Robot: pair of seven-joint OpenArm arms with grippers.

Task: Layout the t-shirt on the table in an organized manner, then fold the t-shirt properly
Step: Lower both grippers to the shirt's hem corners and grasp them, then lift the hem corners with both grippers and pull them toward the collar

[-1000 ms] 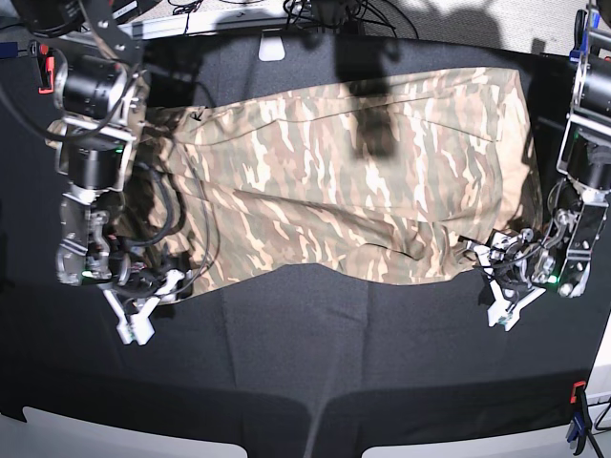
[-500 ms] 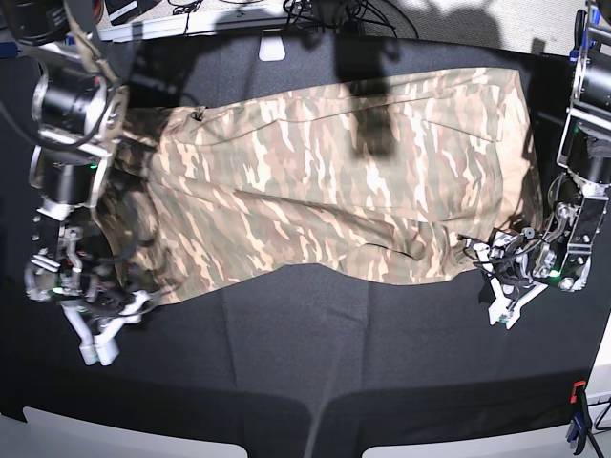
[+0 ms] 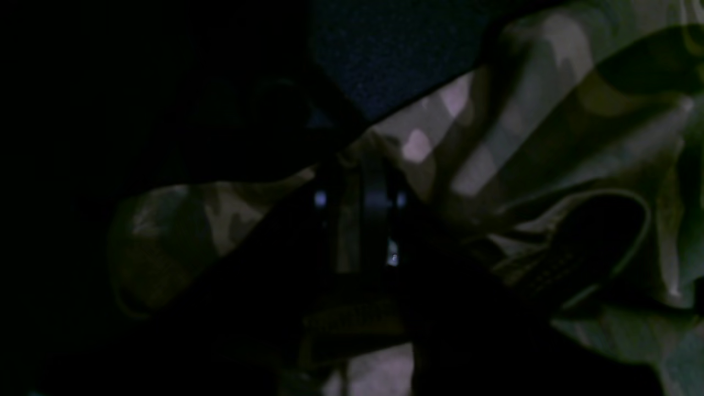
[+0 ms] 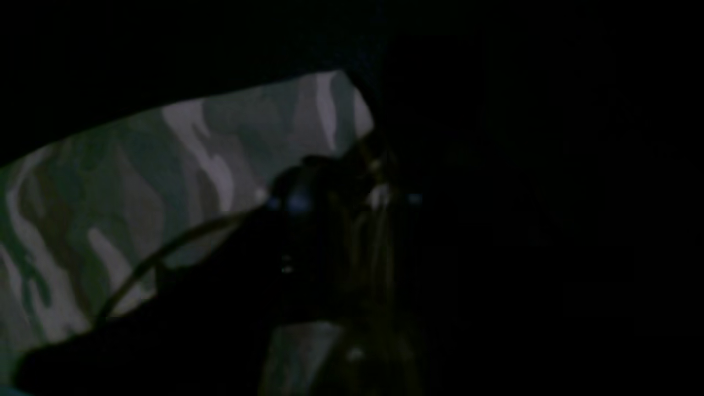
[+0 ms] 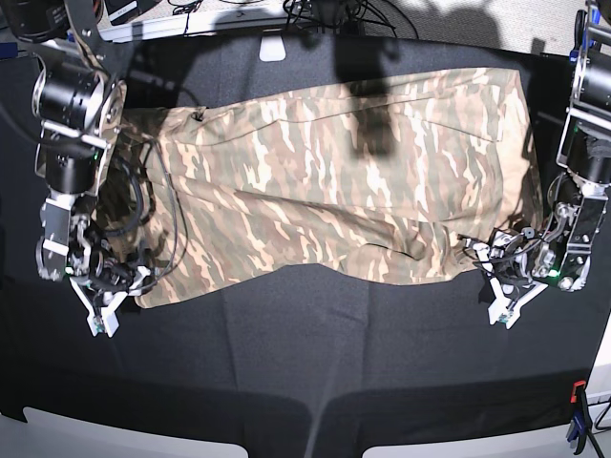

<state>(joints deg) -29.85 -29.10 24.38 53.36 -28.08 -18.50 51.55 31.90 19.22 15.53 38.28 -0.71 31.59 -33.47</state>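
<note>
The camouflage t-shirt (image 5: 325, 181) lies spread lengthwise across the black table (image 5: 315, 372), with wrinkles near its lower right corner. My left gripper (image 5: 503, 303) sits at that lower right corner. In the left wrist view a narrow strip of the t-shirt (image 3: 550, 121) is pinched in my left gripper (image 3: 352, 220), which is shut on it. My right gripper (image 5: 103, 310) is low at the shirt's lower left corner. The dark right wrist view shows the t-shirt (image 4: 137, 192) reaching in between the jaws of my right gripper (image 4: 374, 220); I cannot tell whether they pinch it.
A white patch (image 5: 272, 48) and cables lie at the table's far edge. A red-and-blue clamp (image 5: 576, 401) grips the right edge. White corners (image 5: 95, 434) show along the near edge. Both arms stand over the shirt's short ends.
The right arm swung left and the shirt's upper left edge slid right, inward. Its gripper then moved toward the corner. The left gripper hardly moved.
</note>
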